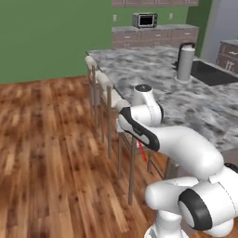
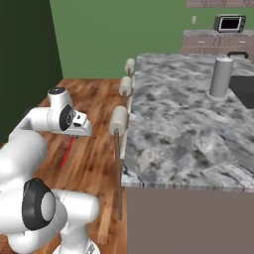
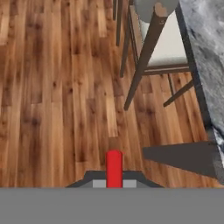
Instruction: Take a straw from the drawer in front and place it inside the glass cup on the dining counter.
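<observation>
Gripper (image 3: pixel 114 183) clamped on the straw (image 3: pixel 114 168), jaws drawn in against it at the bottom centre of the hand view. Straw is a thin, smooth red stick; in the hand view it pokes up short and blunt between the dark finger tips. In the left base view it hangs as a red sliver (image 1: pixel 142 151) below the white hand, centre of frame. In the right base view it slants down and left (image 2: pixel 68 151) from the hand, left of centre, over the floor.

Floor (image 3: pixel 57 87): warm brown planks, streaked grain, glossy.

Dining counter (image 2: pixel 183 129): thick slab, grey-and-white marbling, sharp square edge, filling the right half of the right base view. Hand sits off its left edge, not over it.

Stools (image 2: pixel 119 121): squarish pale padded seats on slim brown wooden legs, lined along the counter's edge.

Tall grey cylinder (image 2: pixel 220 77), matte and opaque, stands upright on the counter at upper right; contents cannot be seen.

Glass cup: cannot be made out on the marble.

Toaster oven (image 1: pixel 144 20), boxy, dark-fronted, on the far counter at top.
</observation>
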Controlling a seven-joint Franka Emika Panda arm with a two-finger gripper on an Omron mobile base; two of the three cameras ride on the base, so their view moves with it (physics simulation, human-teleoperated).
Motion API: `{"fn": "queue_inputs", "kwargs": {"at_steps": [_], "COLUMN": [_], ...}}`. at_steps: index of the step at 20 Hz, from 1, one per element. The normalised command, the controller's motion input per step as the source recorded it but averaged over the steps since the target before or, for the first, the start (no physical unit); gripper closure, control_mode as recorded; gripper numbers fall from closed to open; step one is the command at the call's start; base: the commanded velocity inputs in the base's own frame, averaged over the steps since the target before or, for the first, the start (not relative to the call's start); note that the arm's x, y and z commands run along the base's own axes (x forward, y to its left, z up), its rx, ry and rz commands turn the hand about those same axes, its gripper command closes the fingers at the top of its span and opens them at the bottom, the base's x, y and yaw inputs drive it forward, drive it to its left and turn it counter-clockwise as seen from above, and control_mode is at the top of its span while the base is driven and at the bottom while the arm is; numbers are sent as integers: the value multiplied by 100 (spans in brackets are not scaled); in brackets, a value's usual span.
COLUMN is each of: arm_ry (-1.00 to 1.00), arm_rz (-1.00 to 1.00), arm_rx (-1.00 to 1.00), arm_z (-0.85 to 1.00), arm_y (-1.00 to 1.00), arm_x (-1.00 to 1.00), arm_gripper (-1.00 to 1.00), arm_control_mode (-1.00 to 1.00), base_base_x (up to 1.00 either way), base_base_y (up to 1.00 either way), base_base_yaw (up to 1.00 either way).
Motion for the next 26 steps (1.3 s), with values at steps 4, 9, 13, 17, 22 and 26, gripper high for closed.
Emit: {"fn": "queue_inputs", "kwargs": {"at_steps": [4,9,13,17,22,26], "arm_ry": [0,0,0,0,0,0], "arm_rz": [0,0,0,0,0,0], "arm_rx": [0,0,0,0,0,0], "arm_z": [0,0,0,0,0,0], "arm_y": [0,0,0,0,0,0], "arm_x": [0,0,0,0,0,0], "arm_gripper": [100,100,100,100,100,100], "arm_control_mode": [100,100,100,100,100,100], "base_base_x": [30,50,62,61,59,58], "base_base_y": [65,57,59,61,64,66], "base_base_yaw": [-7,-9,-11,-11,-14,-17]}}
